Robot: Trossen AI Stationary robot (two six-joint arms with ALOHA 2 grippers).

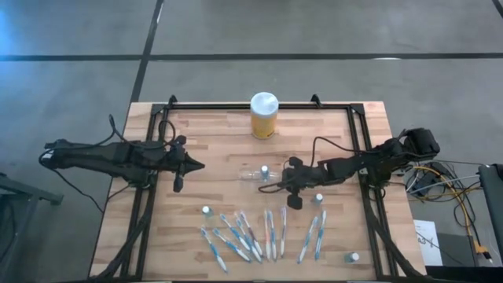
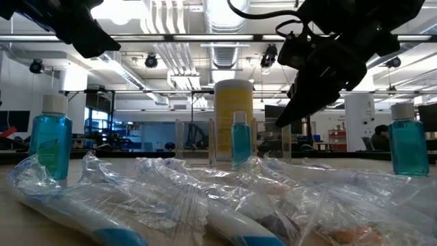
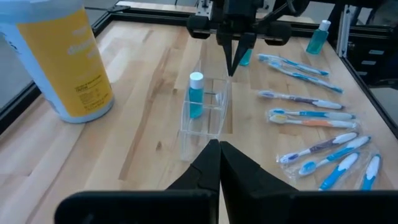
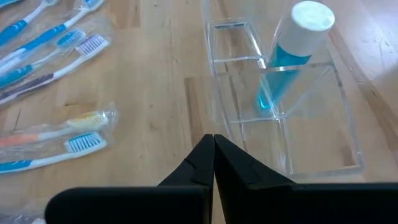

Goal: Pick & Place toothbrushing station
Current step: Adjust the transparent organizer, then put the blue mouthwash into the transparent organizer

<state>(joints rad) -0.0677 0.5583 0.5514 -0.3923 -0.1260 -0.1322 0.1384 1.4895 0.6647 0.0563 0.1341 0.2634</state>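
The clear plastic holder (image 1: 253, 175) stands on its base mid-table, with a blue white-capped tube (image 4: 292, 56) leaning in one compartment. Wrapped blue-and-white toothbrushes (image 1: 251, 236) lie in a row near the front edge, with loose tubes (image 1: 206, 211) (image 1: 319, 199) (image 1: 354, 256) among them. My right gripper (image 4: 214, 137) is shut, slanting down, its tip right beside the holder's long wall (image 4: 225, 118) at the holder's right end. My left gripper (image 1: 200, 165) is shut and hovers left of the holder, pointing at it. My right gripper's shut tip (image 3: 233, 67) stands at the top edge of the holder's wall, coming slanting down from the table's right. I cannot tell whether it touches the wall.
A yellow jar with a white lid (image 1: 264, 115) stands at the far edge behind the holder. Black rails (image 1: 149, 189) run along the table's left and right sides. Bare wood lies between the holder and the toothbrush row.
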